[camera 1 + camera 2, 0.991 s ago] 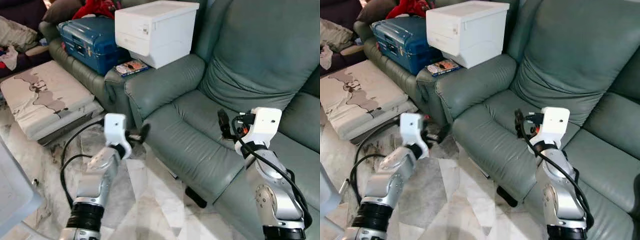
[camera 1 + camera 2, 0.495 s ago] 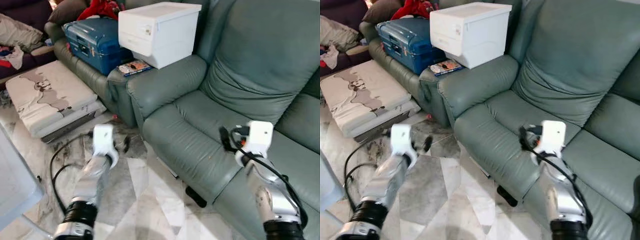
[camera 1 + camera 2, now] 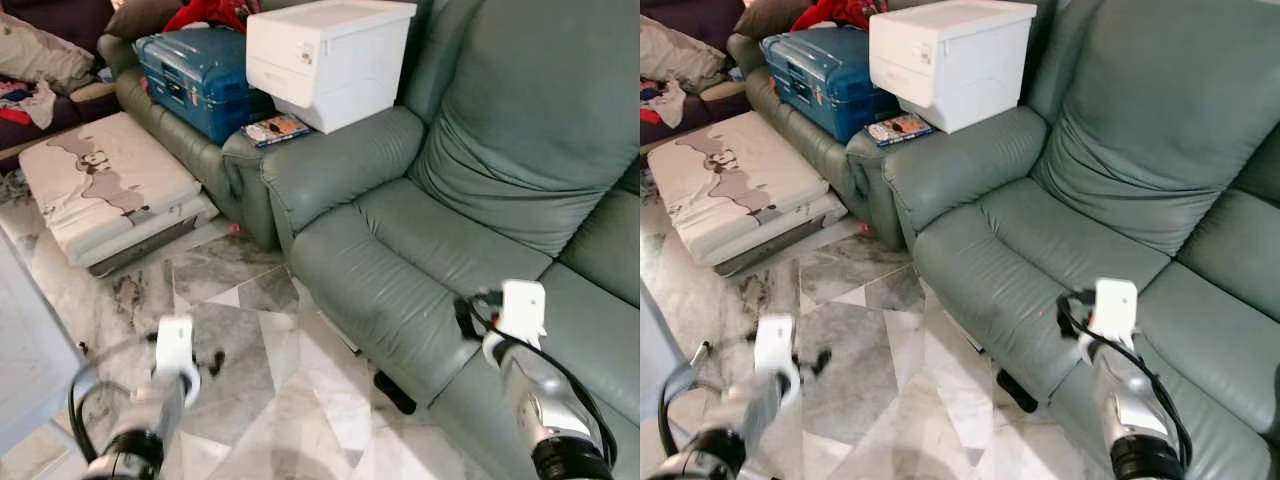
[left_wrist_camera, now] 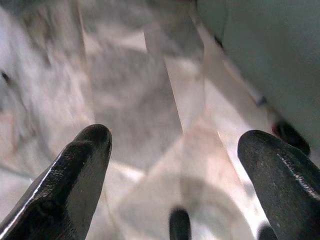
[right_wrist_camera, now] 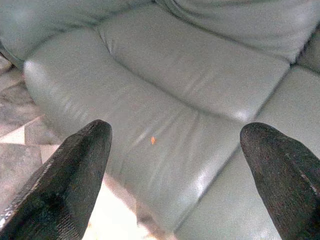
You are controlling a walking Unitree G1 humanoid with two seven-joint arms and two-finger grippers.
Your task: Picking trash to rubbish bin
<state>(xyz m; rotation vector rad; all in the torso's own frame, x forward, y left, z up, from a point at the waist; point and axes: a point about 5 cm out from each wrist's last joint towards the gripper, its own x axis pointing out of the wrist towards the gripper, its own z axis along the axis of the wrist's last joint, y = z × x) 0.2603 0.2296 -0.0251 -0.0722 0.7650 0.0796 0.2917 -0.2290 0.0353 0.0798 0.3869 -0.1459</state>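
Left gripper (image 4: pixel 175 165): high over marble floor (image 3: pixel 250 340), fingers spread wide, empty; blur could spoil your aim.

Sofa seat (image 5: pixel 165 95): small orange scrap (image 5: pixel 153 140), likely trash, lies near front edge.

Right gripper (image 5: pixel 175 150): above scrap, fingers wide, empty. Tiny flat piece may slip your pinch.

Bin: unlocated.

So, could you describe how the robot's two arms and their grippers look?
Both arms are silver metal with black ring joints. Each wrist carries a white boxy housing, and black cables loop beside the forearms. The right gripper and the left gripper each have two long black fingers with rounded, slightly textured tips. The left arm looks blurred in the head views.
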